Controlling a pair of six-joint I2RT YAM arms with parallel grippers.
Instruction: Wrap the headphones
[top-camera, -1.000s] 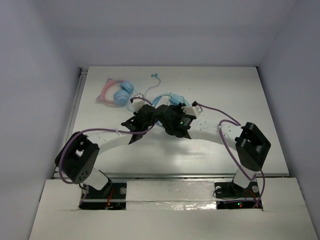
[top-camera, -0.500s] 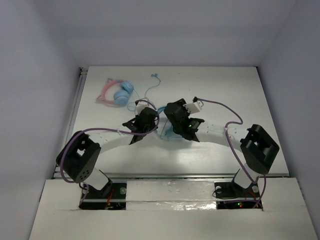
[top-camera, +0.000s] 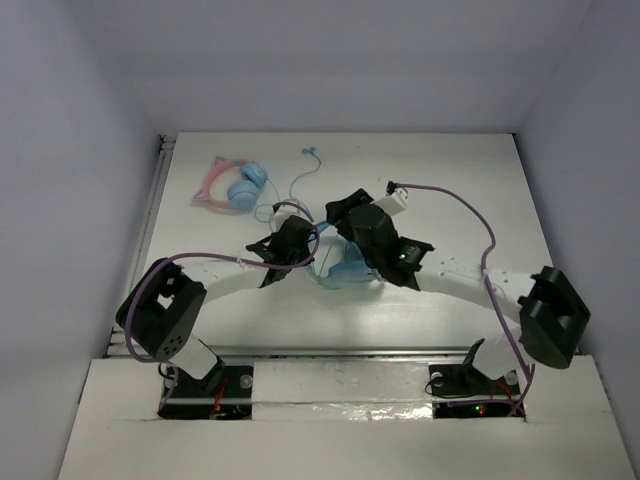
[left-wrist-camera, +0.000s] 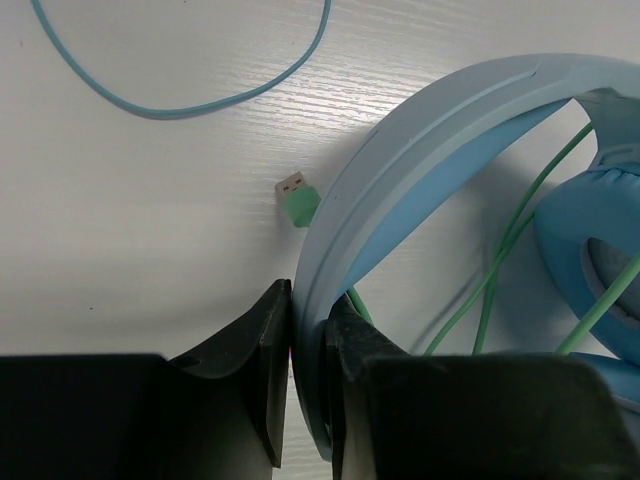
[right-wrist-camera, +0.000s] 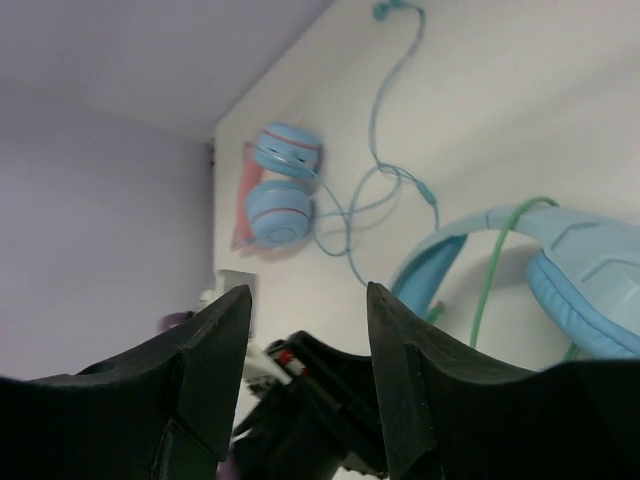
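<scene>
The light-blue headphones (top-camera: 347, 270) lie at mid-table between the two arms. My left gripper (left-wrist-camera: 308, 300) is shut on their blue headband (left-wrist-camera: 420, 130), one finger on each side of the band. Loops of thin green cable (left-wrist-camera: 500, 270) run by the padded cup (left-wrist-camera: 590, 250), and its green plug (left-wrist-camera: 297, 200) rests on the table beside the band. My right gripper (right-wrist-camera: 308, 295) is open and holds nothing; it hangs above the headphones (right-wrist-camera: 590, 290), pointing at the left arm's wrist. From above, the right gripper (top-camera: 345, 208) sits just right of the left gripper (top-camera: 298, 240).
Small pink cat-ear headphones (top-camera: 232, 182) lie at the back left. Teal earbuds (top-camera: 310, 152) with a thin looping cord (left-wrist-camera: 180, 100) lie between them and the big headphones. Grey walls enclose the white table (top-camera: 480, 200) on three sides.
My right gripper has opened and its arm has drawn back to the right. The headphones now lie nearer the front. The left gripper has stayed shut on the headband.
</scene>
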